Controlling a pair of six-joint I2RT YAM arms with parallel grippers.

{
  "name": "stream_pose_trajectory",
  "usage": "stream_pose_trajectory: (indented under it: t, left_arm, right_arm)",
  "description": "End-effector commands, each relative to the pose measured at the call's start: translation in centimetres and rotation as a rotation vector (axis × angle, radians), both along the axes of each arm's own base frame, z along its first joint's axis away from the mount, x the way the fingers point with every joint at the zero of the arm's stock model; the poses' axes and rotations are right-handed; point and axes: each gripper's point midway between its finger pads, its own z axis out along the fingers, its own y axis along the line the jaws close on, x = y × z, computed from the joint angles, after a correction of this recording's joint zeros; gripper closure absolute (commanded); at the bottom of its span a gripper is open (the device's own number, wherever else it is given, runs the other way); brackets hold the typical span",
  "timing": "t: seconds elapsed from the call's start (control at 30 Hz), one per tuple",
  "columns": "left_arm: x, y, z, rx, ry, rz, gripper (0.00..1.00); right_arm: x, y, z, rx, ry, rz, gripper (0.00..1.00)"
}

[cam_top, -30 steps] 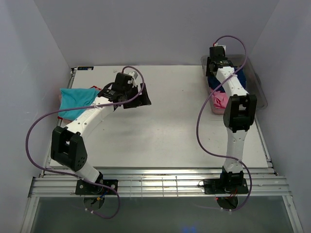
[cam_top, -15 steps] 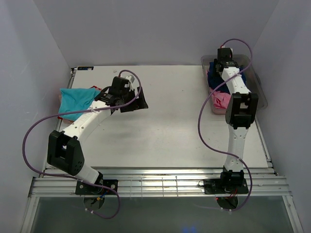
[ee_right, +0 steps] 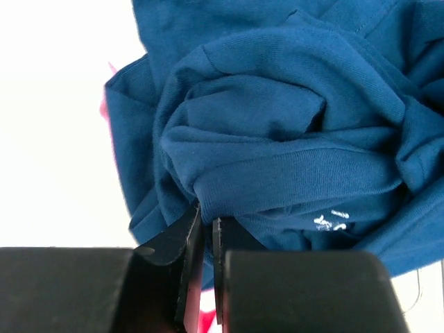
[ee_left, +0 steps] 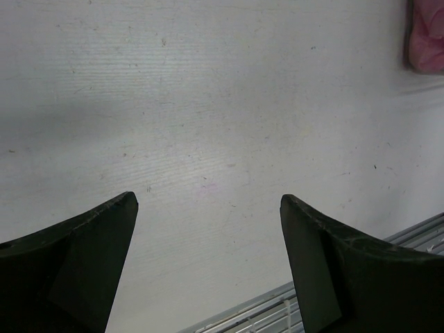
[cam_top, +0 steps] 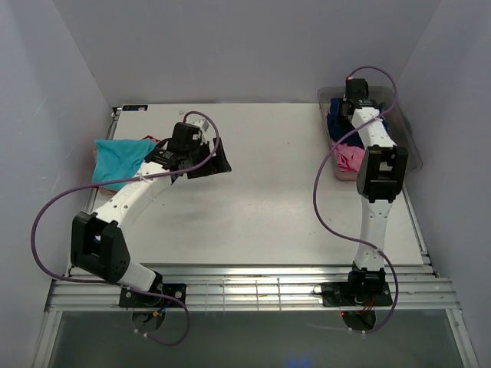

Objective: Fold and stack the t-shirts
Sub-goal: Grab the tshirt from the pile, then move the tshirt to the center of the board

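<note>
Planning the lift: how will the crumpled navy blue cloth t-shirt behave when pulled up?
Probably floppy: the navy blue cloth t-shirt lies in soft bunched folds, so it should unroll and dangle. The right gripper pinches just one thin fold edge, so it might slip free.

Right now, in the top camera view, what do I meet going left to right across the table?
Turquoise t-shirt → left gripper → clear plastic tub. The pink t-shirt, navy t-shirt and right gripper overlap inside the tub, so no order for them.

Top view high over table [cam_top: 268, 199], left wrist low over it, right wrist against navy t-shirt [ee_right: 277, 125]
</note>
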Motion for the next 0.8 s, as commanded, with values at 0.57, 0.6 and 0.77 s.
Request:
stream_pose_trajectory:
  t: [0.57,0.6,0.77]
  left_arm:
    - [-1.7,-0.1,2.0,-0.105,-0.06,-0.002,0.07]
    - [-1.8,-0.1,2.0,-0.108,-0.06,0.0,0.08]
    - [-2.4,0.5,2.6,-0.117,-0.08,0.028,0.08]
  right_arm:
    - [-16.6,22.5,40.7,0.502,-0.649,0.617,0.92]
    - [-17.5,23.3,42.0,0.549,-0.677,0.665,0.92]
    - [-21.4,24.2,45.9,0.703,-0.718,0.739,0.92]
